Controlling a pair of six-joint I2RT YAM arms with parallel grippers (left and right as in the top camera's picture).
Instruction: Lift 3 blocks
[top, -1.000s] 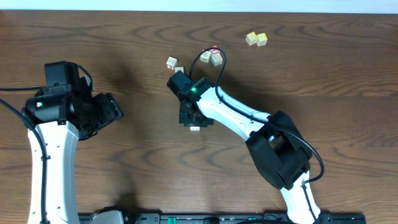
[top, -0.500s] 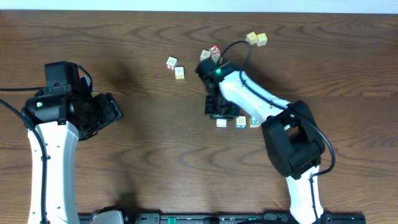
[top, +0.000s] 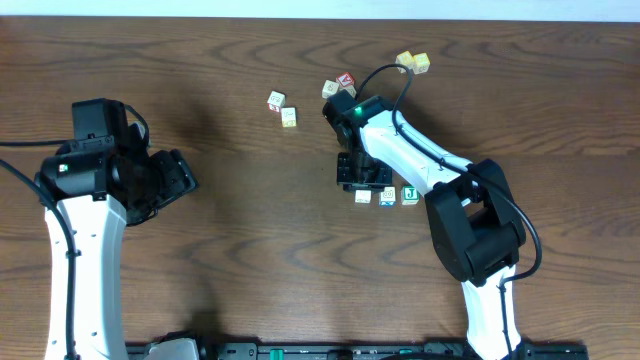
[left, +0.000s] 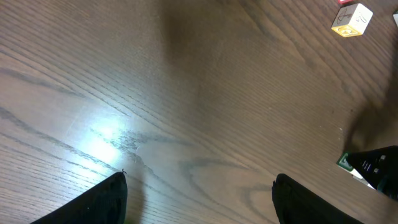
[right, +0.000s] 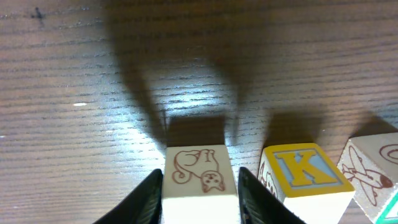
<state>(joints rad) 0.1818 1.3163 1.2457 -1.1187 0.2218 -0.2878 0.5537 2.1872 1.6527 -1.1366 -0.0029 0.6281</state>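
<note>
Three blocks (top: 387, 195) in row, leftmost betw. right hand (right: 200, 198) jaws.

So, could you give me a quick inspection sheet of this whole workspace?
Surface: dark brown wood-grain table.
Job's things: three small wooden alphabet cubes in a row on the table: whitish cube with a cat drawing, cube with a yellow K face, cube with a green J face.
Clutter: two yellowish cubes, two red-marked cubes, three pale cubes, farther back.
Grippers: left gripper open, empty; right gripper straddles the cat cube, grip unclear.
Cables: black cable loops above the right arm.
Surroundings: pale strip beyond the far edge.
</note>
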